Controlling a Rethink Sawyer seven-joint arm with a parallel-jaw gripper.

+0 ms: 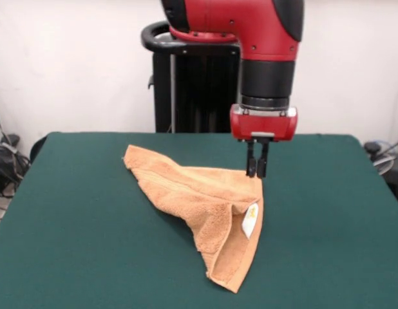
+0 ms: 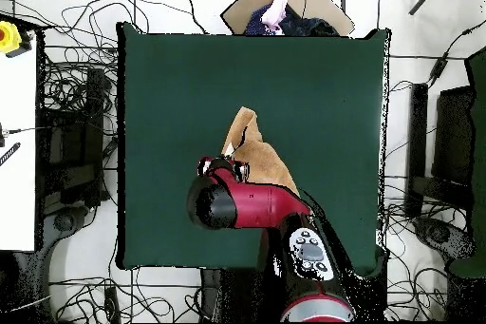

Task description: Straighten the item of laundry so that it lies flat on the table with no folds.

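Note:
The orange-tan towel (image 1: 199,199) lies crumpled in a rough triangle on the dark green table (image 1: 76,244), with one side folded over and its white tag (image 1: 250,221) showing near the right edge. My gripper (image 1: 256,168) stands upright at the towel's far right corner, its fingers shut together on the cloth edge there. In the overhead view the towel (image 2: 254,154) shows near the table's (image 2: 161,102) middle, partly under the red arm (image 2: 256,208), which hides the gripper.
The black pedestal (image 1: 192,84) stands behind the table's far edge. Cables and equipment (image 1: 6,161) lie beside the table on the floor. Some cloth (image 2: 277,9) and a cardboard piece (image 2: 313,2) show at the overhead view's top edge.

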